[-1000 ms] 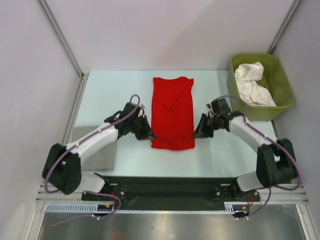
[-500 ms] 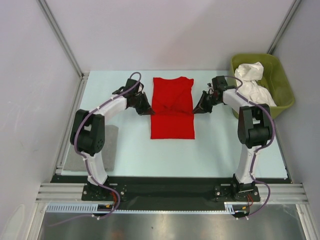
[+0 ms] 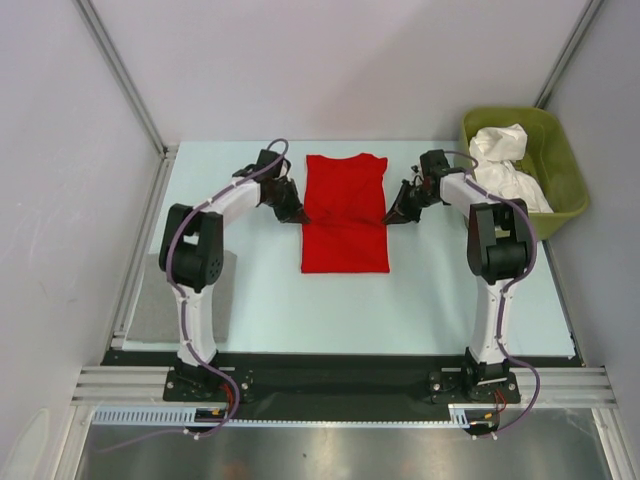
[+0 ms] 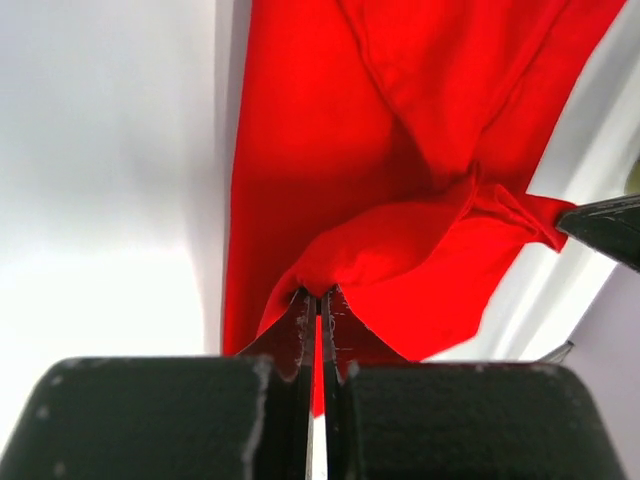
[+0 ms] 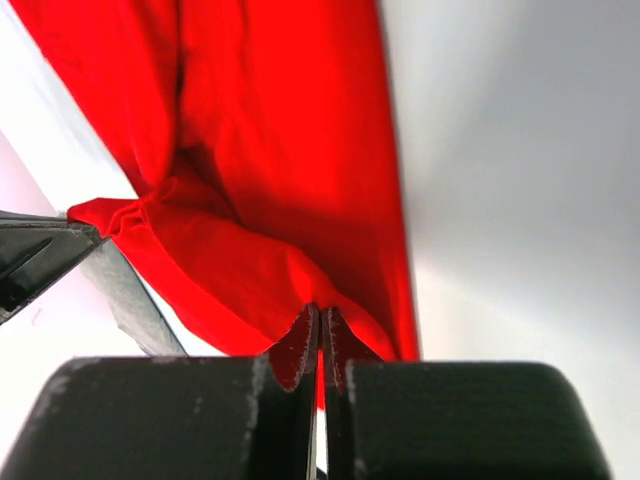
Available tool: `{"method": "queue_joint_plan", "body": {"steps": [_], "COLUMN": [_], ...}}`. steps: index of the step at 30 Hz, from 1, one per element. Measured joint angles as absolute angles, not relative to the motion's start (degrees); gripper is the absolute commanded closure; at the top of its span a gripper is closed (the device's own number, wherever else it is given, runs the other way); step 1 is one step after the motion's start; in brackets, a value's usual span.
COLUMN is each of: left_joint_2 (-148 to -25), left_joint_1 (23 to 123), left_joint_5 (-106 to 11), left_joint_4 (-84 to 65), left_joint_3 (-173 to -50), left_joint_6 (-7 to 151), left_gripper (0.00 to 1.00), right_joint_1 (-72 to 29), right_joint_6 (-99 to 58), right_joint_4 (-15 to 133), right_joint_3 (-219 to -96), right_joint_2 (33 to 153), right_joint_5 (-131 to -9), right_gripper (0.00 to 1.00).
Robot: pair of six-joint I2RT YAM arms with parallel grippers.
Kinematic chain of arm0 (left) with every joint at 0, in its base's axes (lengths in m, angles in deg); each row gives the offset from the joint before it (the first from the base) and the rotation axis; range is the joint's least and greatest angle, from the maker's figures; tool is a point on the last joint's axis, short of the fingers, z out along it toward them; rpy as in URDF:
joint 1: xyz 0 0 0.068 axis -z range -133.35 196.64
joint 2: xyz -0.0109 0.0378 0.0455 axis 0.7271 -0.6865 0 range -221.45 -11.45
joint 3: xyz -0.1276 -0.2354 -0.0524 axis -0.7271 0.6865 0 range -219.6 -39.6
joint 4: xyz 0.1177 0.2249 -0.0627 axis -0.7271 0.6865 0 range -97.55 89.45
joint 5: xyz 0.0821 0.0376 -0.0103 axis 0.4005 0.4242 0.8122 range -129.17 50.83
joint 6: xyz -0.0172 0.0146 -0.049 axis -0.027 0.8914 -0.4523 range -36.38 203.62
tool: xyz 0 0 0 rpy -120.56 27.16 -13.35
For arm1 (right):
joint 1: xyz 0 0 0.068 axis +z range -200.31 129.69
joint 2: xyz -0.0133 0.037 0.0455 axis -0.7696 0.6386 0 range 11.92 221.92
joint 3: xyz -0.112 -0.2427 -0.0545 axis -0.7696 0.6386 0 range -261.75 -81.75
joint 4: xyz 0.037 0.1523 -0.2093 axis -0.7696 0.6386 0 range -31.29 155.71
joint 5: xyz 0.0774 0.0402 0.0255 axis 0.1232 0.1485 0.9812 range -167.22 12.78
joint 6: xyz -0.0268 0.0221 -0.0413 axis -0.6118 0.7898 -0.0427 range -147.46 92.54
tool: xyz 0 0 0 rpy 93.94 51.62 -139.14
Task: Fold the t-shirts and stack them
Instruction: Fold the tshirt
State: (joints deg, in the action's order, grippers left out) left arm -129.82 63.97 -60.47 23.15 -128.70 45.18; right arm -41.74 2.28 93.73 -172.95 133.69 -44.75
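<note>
The red t-shirt (image 3: 345,215) lies on the table (image 3: 450,290) as a long strip, its near part raised and carried toward the collar end. My left gripper (image 3: 299,216) is shut on its left edge; the pinched red cloth (image 4: 330,265) shows in the left wrist view above my left gripper (image 4: 318,297). My right gripper (image 3: 389,217) is shut on the right edge; the cloth (image 5: 250,250) shows bunched above my right gripper (image 5: 320,312) in the right wrist view. White t-shirts (image 3: 508,170) lie crumpled in the olive-green tub (image 3: 560,150).
The tub stands at the back right corner, close behind my right arm. A grey pad (image 3: 160,300) lies at the near left, partly under the left arm. White walls and metal posts enclose the back and sides.
Both grippers have carried the shirt's near hem away from the bases toward the collar, from about the strip's near end to its middle. The arms have stretched out far over the table.
</note>
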Motion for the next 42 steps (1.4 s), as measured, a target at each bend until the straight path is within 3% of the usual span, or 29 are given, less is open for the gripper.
{"method": "queue_joint_plan", "body": {"steps": [3, 4, 6, 8, 11, 14, 18, 22, 27, 38, 42], "left_joint_2": [-133.25, -134.1, -134.47, -132.57, -124.9, -114.78, -110.63, -117.88, -131.02, -143.67, -144.33], "left_joint_1": [63.92, 63.92, 63.92, 63.86, 63.84, 64.38, 67.46, 69.78, 69.45, 66.57, 65.1], "left_joint_5": [-59.62, -58.57, -53.98, -49.52, -46.57, -48.73, -54.41, -60.66, -66.08, -66.33, -64.62], "left_joint_4": [25.84, 27.28, 30.04, 31.39, 30.61, 28.11, 20.7, 12.64, 9.71, 12.55, 16.46], "left_joint_3": [-133.46, -135.06, -137.15, -136.61, -129.55, -120.61, -114.79, -113.99, -118.82, -142.92, -145.11], "left_joint_6": [47.89, 49.18, 51.82, 53.84, 55.32, 55.47, 54.14, 51.98, 48.83, 48.17, 50.47], "left_gripper": [0.81, 0.68, 0.52, 0.45, 0.47, 0.52, 0.56, 0.59, 0.58, 0.56, 0.51], "right_joint_1": [-42.35, -42.76, -43.59, -44.55, -45.08, -43.2, -36.53, -31.57, -31.68, -35.86, -39.4], "right_joint_6": [2.08, 1.69, 0.84, -0.54, -2.7, -3.71, -2.07, 1.3, 5.64, 7.5, 5.69], "right_joint_4": [94.17, 94.5, 95.52, 96.55, 97.43, 96.42, 90.58, 81.51, 74.17, 73.8, 78.96], "right_joint_3": [-175.11, -176.64, -179.55, -181.45, -178.98, -170.52, -161.41, -159.9, -161.72, -180.27, -187.46], "right_joint_2": [135.46, 136.51, 138.15, 138.83, 135.81, 128.47, 119.77, 121.76, 130.7, 142.65, 144.91], "right_joint_5": [-44.81, -44.92, -45.27, -46.45, -49.45, -52.18, -52.48, -51.26, -49.67, -48.18, -48.53], "right_gripper": [0.72, 0.71, 0.65, 0.61, 0.51, 0.5, 0.62, 0.72, 0.82, 0.82, 0.79]}}
